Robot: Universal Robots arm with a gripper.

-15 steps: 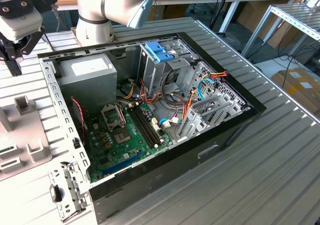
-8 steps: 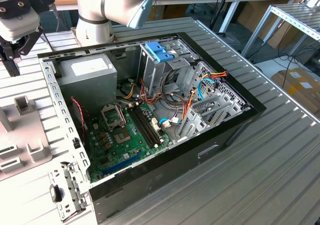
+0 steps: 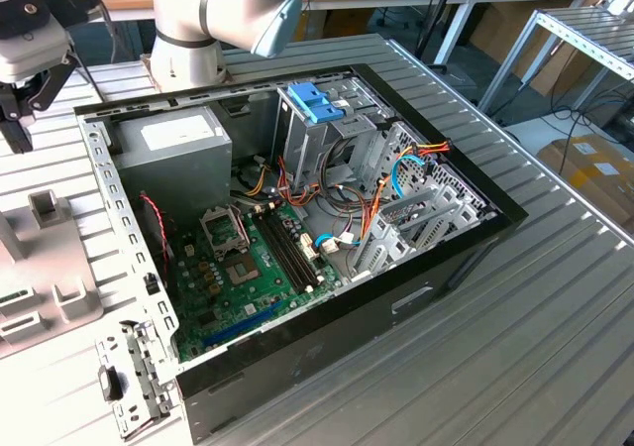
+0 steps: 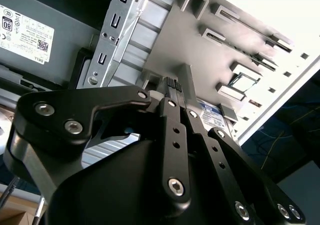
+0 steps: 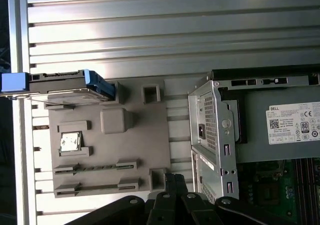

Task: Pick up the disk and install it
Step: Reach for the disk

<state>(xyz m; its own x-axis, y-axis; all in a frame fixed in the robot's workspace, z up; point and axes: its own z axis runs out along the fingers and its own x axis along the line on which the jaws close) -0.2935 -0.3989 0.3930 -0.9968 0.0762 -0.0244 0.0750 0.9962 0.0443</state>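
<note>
Cropped by the exterior view's left edge: the gripper (image 3: 18,129). Partly hidden behind it in the second wrist view: the grey holder (image 4: 200,45).

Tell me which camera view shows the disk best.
The first wrist view: the disk shows its dark body and both blue rail ends, standing in the grey holder tray. In the second wrist view a labelled part peeks from behind the gripper. In the exterior view that tray lies at the exterior view's left edge.
</note>
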